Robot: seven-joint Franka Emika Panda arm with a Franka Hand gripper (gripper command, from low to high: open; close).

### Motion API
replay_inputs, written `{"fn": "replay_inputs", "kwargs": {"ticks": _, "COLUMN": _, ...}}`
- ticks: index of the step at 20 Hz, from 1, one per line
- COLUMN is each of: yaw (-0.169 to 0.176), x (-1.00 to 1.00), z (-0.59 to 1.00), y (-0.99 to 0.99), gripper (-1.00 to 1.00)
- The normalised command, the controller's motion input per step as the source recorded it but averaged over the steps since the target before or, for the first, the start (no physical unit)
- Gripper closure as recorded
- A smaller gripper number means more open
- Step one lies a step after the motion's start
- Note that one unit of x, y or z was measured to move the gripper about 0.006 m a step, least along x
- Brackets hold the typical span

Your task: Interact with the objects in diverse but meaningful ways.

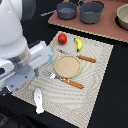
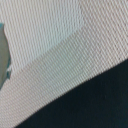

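Woven beige matting, the placemat, covered most of the dark bench in the exterior view. The arm filled that view's left, its wrist low over the mat's edge there; the hand itself showed at the arm's tip, its fingers standing wide, and nothing showed it holding anything. Judged from this, you were between grasps, at the stage of choosing a target. The red tomato and yellow banana lay near each other at the mat's far side, apart from the round wooden plate at its middle. An orange-handled knife lay just beyond the plate and an orange-handled fork just before it. The small white elongated piece lay at the mat's near corner, closest to the arm. Two dark grey pots stood on a wooden board well behind. A next move would call for lifting clear and centring over one item; the cutlery hugging the plate could crowd a grasp there.

In the wrist view, you saw only the mat's weave, a folded or overlapped band, and dark bench; a greenish blur at one edge was one of the fingers.
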Motion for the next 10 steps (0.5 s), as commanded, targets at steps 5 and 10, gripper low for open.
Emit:
{"fn": "replay_inputs", "kwargs": {"ticks": 5, "yaw": -0.083, "x": 0.69, "z": 0.00, "y": -0.18, "gripper": -1.00}}
{"fn": "replay_inputs", "kwargs": {"ticks": 10, "yaw": -0.072, "x": 0.37, "z": -0.02, "y": -0.26, "gripper": -1.00}}
